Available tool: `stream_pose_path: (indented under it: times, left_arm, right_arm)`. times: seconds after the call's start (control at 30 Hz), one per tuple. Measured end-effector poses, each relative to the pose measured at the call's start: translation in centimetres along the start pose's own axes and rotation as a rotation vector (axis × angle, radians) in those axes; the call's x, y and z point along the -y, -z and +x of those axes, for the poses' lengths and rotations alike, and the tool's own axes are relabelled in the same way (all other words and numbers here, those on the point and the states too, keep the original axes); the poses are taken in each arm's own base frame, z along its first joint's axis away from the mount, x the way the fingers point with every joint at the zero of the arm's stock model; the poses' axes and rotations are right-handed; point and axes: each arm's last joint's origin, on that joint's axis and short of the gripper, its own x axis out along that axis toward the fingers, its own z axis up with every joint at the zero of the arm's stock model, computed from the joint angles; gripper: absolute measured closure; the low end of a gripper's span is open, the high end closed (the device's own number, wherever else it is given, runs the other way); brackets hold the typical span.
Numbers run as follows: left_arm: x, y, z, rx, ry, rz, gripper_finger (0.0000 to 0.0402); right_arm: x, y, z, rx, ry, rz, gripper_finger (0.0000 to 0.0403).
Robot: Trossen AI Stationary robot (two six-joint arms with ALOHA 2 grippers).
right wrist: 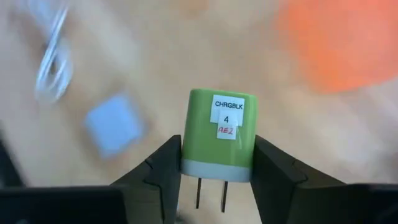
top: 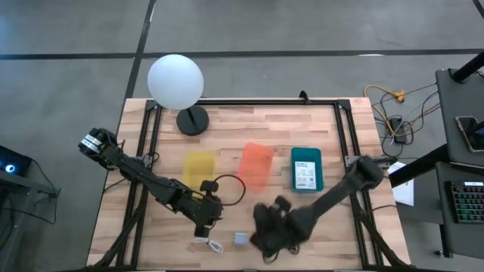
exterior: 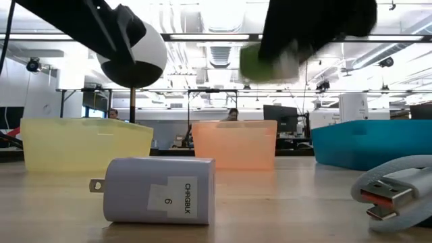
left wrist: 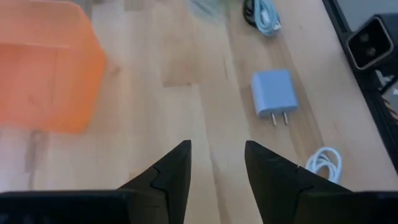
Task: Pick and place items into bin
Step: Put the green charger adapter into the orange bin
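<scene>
My table (top: 318, 219) was made of light wood planks with a dark frame around the edge. The orange bin (top: 255, 166) stood in the middle of it. A yellow bin (top: 199, 169) sat just to the left of the orange bin, and a teal bin (top: 306, 168) sat just to the right. A white ball lamp (top: 175, 81) on a round black base stood behind the yellow bin.

My right gripper (right wrist: 217, 171) was in front of the orange bin, up off the wood. It squeezed a green charger block (right wrist: 219, 134) between its two fingers. The block had a white label, and its two metal prongs poked out.

My left gripper (left wrist: 216, 168) was in front of the yellow bin. Its fingers were a little apart and held nothing.

A grey charger block (exterior: 158, 190) lay on its side on the wood, in front of the orange bin. A white coiled cable (left wrist: 324, 164) lay near it, and a black cable (top: 227, 187) curled to the right of the grey block.

Behind the table was a big bright room with desks, screens and long ceiling lights.
</scene>
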Motion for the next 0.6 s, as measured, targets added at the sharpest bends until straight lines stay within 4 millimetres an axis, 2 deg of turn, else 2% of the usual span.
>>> stream_pose_path:
  times: [0.1, 0.17, 0.27, 0.4, 0.5, 0.6]
  left_arm:
    - [-0.1, -0.2, -0.2, 0.016, -0.023, -0.005, 0.0267]
    - [-0.2, -0.5, -0.5, 0.035, -0.039, -0.012, 0.0267]
    - [-0.4, -0.6, -0.7, 0.053, -0.073, -0.043, 0.0267]
    - [-0.5, -0.7, -1.0, 0.07, -0.088, -0.097, 0.0267]
    - [-0.7, -0.5, -1.2, 0.066, -0.112, -0.162, 0.0267]
    - [-0.6, -0.2, -1.7, 0.058, -0.135, -0.232, 0.0267]
  right_arm:
    - [3.0, -2.7, -2.0, -0.004, 0.085, 0.072, 0.0268]
    - [5.4, -4.4, -2.1, -0.026, 0.165, 0.114, 0.0262]
    - [9.0, -7.8, -0.5, -0.06, 0.211, 0.212, 0.0251]
    - [12.3, -12.3, 3.2, -0.051, 0.11, 0.264, 0.0248]
    - [13.2, -14.0, 4.8, -0.041, 0.045, 0.261, 0.0246]
    - [13.8, -13.9, 5.8, -0.109, 0.064, 0.207, 0.0226]
